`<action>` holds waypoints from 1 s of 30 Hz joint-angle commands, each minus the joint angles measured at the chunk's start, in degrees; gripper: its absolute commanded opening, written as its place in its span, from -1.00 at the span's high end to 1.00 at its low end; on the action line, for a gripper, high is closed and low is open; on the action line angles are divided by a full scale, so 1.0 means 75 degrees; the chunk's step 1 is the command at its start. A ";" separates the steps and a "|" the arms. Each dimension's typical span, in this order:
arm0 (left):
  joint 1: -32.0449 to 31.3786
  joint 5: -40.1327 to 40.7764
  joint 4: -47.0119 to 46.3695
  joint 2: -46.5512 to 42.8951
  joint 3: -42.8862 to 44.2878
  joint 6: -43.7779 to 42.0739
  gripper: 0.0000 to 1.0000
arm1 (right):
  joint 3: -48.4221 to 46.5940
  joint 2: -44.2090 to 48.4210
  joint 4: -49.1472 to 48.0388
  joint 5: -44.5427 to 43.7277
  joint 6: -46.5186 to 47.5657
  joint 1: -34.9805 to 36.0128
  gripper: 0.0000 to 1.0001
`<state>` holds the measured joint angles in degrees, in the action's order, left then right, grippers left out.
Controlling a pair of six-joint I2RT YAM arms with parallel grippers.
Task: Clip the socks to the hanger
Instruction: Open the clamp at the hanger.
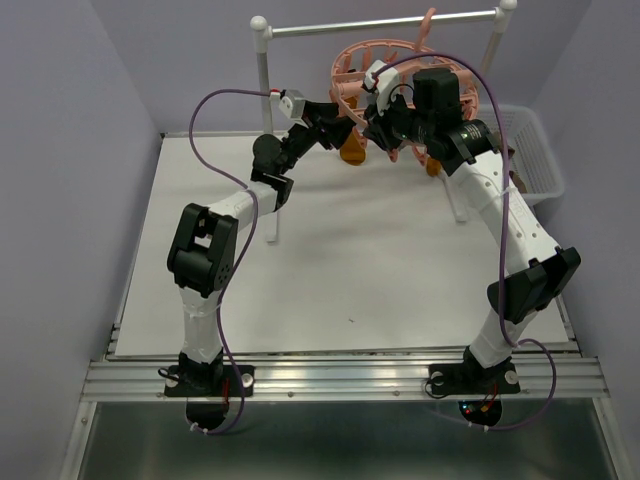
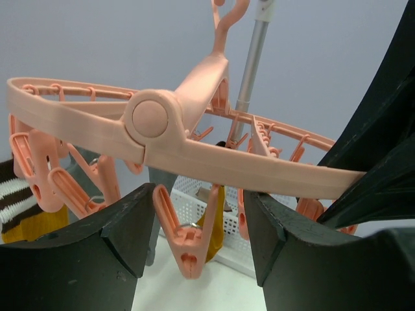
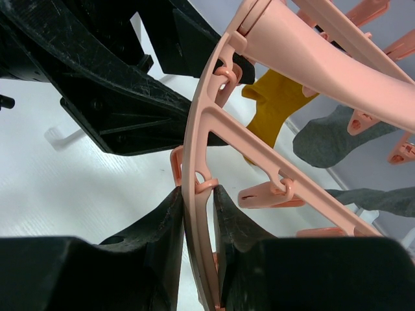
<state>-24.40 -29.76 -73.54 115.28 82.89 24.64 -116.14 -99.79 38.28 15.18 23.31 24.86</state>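
**A:** ok so I'm standing by the rig, reading it left to right. The left arm (image 1: 215, 240) reaches up to the pink hanger (image 1: 400, 75), which hangs off the white rail (image 1: 380, 24) at the back of the worktop (image 1: 380, 270). From overhead the arm's tip gets lost among the dark links, so I can't pick it out.

**B:** is the left wrist view any better?

**A:** way better. The left fingers (image 2: 97, 259) stand roughly half apart, with one dangling clip (image 2: 188, 243) between them. I honestly can't tell if either finger touches that clip, and I don't see anything pinched. A striped sock (image 2: 19, 207) is cut off by the left edge. A mustard sock (image 2: 217, 217) hangs mostly hidden behind the clip, in front of the mesh basket (image 2: 191, 204).

**B:** and the right side?

**A:** the right fingers (image 3: 155, 240) are clamped nearly shut on the hanger's ring, with the thin rim squeezed between them. Past the ring there's a mustard sock in that view too, and I can't say if it's the same one. Next to it is a grey sock (image 3: 331, 136), then another grey piece cut off at the right edge. From overhead the right arm (image 1: 520, 240) hides the front of the ring, and only orange scraps poke out below it.
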 commanded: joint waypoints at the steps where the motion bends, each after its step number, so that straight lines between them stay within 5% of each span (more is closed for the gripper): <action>1: -0.0039 -0.0040 -0.1070 -0.0078 0.0514 -0.0122 -0.29 | 0.0028 0.0403 -0.0194 -0.0512 -0.0202 -0.0092 0.62; 18: -0.0039 -0.0298 -0.1211 -0.0137 0.0502 0.0007 0.42 | 0.0075 0.0449 -0.0217 -0.0559 -0.0237 -0.0092 0.60; 22: -0.0039 -0.0252 -0.1070 -0.0125 0.0526 0.0100 1.00 | 0.0075 0.0438 -0.0264 -0.0676 -0.0295 -0.0092 0.60; 30: -0.0226 0.0346 -0.0462 -0.0523 -0.0001 -0.0190 1.00 | -0.0183 0.0274 -0.0475 -0.2327 -0.1150 -0.0092 0.60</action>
<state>-24.82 -29.67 -74.02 115.33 83.59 25.61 -115.63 -99.48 37.41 12.03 20.95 25.36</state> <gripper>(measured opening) 0.450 0.272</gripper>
